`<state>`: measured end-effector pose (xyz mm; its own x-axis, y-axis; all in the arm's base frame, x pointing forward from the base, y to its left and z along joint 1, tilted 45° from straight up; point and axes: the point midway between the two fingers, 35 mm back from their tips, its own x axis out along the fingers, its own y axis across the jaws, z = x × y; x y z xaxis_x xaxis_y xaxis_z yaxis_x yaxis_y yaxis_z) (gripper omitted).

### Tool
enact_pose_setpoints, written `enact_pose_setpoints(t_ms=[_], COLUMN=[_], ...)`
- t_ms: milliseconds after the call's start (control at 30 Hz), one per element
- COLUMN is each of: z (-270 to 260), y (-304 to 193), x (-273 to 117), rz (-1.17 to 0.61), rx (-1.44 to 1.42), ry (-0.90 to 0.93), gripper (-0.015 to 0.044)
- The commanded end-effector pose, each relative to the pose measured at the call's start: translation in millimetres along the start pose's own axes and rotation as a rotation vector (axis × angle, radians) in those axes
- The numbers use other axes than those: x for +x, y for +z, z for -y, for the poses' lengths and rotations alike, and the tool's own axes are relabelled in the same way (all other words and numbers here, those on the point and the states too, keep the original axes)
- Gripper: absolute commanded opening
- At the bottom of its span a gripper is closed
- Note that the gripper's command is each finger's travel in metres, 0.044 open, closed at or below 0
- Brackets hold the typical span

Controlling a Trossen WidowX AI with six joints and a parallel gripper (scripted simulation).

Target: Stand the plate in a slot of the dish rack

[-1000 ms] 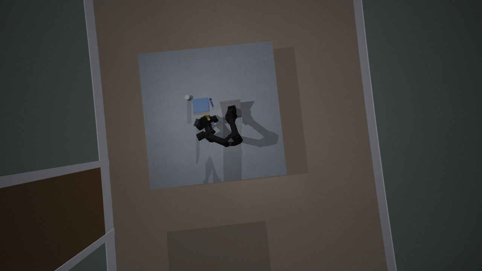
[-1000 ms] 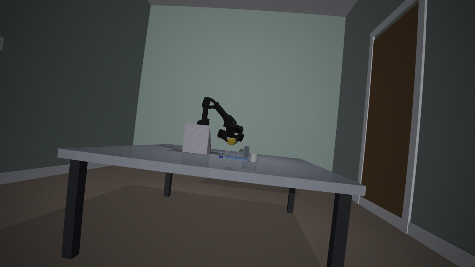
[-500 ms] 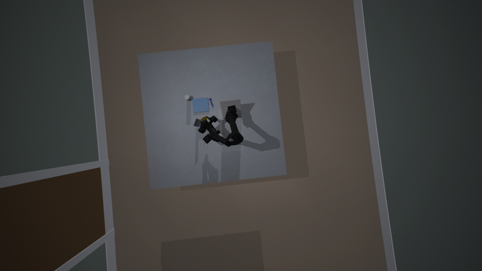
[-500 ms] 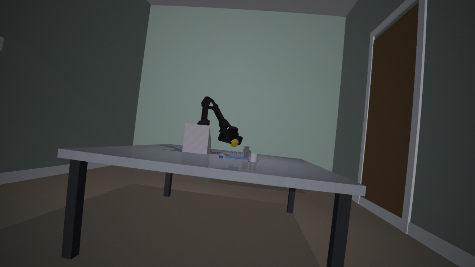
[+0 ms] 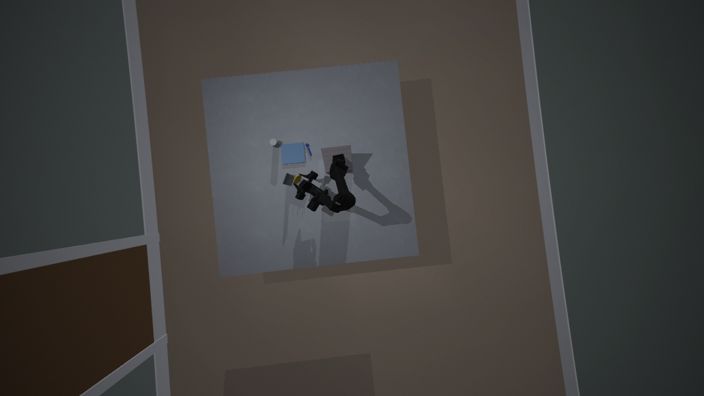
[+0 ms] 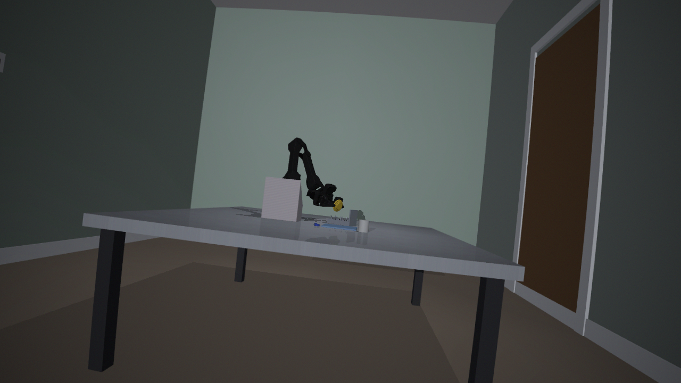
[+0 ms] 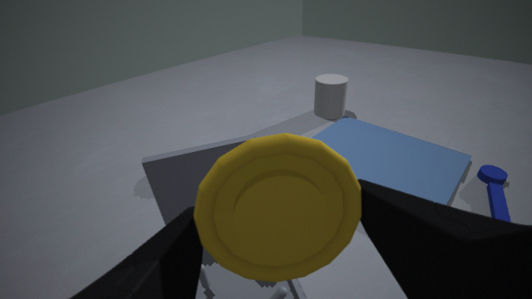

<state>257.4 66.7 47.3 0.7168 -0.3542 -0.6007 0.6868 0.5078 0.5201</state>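
My gripper (image 7: 277, 203) (image 5: 298, 181) (image 6: 335, 203) is shut on the yellow plate (image 7: 276, 208) (image 5: 296, 179) (image 6: 338, 205), with one black finger on each side of its rim. The plate is tipped nearly upright, its hollow face toward the wrist camera. It hangs a little above the grey dish rack (image 7: 176, 183) (image 5: 288, 180) (image 6: 354, 215). The rack's flat end wall shows behind the plate in the wrist view, and a few pegs (image 7: 282, 292) show just below the plate's lower edge. Most of the rails are hidden by the plate and fingers.
A blue mat (image 7: 391, 158) (image 5: 292, 153) (image 6: 339, 226) lies beside the rack. A blue spoon (image 7: 496, 195) (image 5: 308, 149) lies at its edge and a white cylinder cup (image 7: 331, 95) (image 5: 273, 142) (image 6: 363, 225) stands at its corner. The arm's base sits on a grey block (image 6: 281, 199).
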Motion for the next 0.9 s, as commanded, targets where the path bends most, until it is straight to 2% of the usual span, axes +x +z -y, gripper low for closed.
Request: enact_pose_setpoints(t_ms=[0, 300, 867], z=[-3.7, -9.6, -12.8], y=[-0.6, -1.6, -15.1], x=[-7.3, -25.9, -19.6], rz=[0.052, 0.147, 0.145], rx=[0.004, 0.023, 0.021], ry=[0.068, 0.209, 0.208], gripper=[0.0000, 0.0000, 0.0000])
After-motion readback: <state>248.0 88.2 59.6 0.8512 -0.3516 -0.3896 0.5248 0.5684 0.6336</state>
